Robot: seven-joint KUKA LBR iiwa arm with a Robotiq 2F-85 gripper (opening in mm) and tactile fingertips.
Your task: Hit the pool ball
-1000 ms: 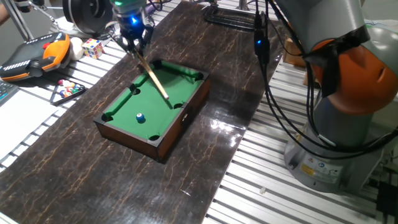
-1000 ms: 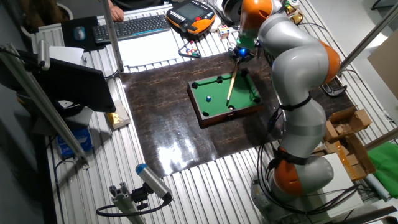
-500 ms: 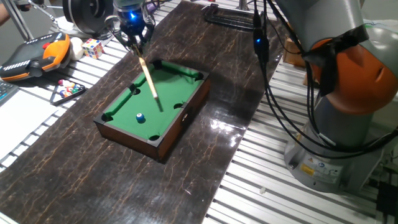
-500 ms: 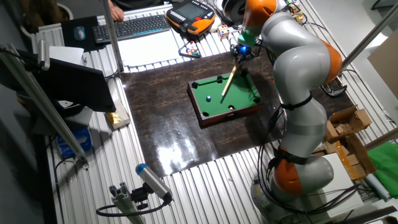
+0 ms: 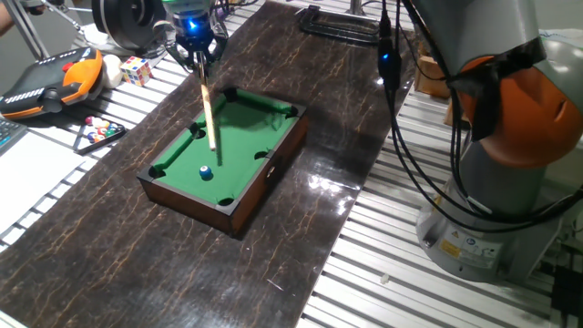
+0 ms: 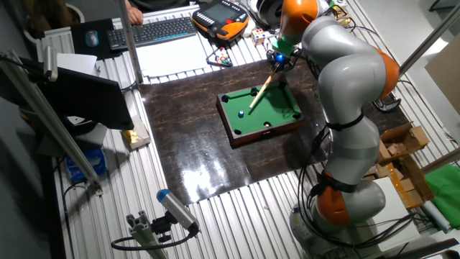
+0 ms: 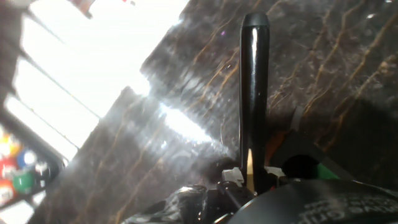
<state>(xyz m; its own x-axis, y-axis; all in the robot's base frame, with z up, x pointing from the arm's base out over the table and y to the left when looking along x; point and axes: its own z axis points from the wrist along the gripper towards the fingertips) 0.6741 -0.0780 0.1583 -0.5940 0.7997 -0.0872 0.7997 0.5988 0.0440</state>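
Gripping the wooden cue stick (image 5: 209,111) by its upper end, the pincer (image 5: 195,53) hangs over the far end of the miniature pool table (image 5: 155,187), with the stick running down and forward over the green felt. The hand view shows only the dark butt of the stick standing up past the pincer, so the fingertips themselves are hidden; from the fixed views I judge them closed on the stick.

The pool ball (image 5: 205,171), small, blue and glossy, sits on the felt toward the near end of the box, apart from every pocket and cushion. In one fixed view the cue tip appears just short of the ball, between it and the pincer; from the other fixed view the tip (image 6: 251,108) also lies close to the ball (image 6: 241,113) but not touching, as far as I can tell.

To do this step well, the tip probably needs to come down nearly to felt level and line up behind the ball's middle before any push. The stroke should run along the stick's own axis, short and firm, since a sideways sweep would likely glance off or miss so small a target. Keeping the tip clear of the wooden rim and not digging into the felt matters too.

A multicoloured cube (image 5: 136,69) rests on the desk (image 5: 301,228) well away.
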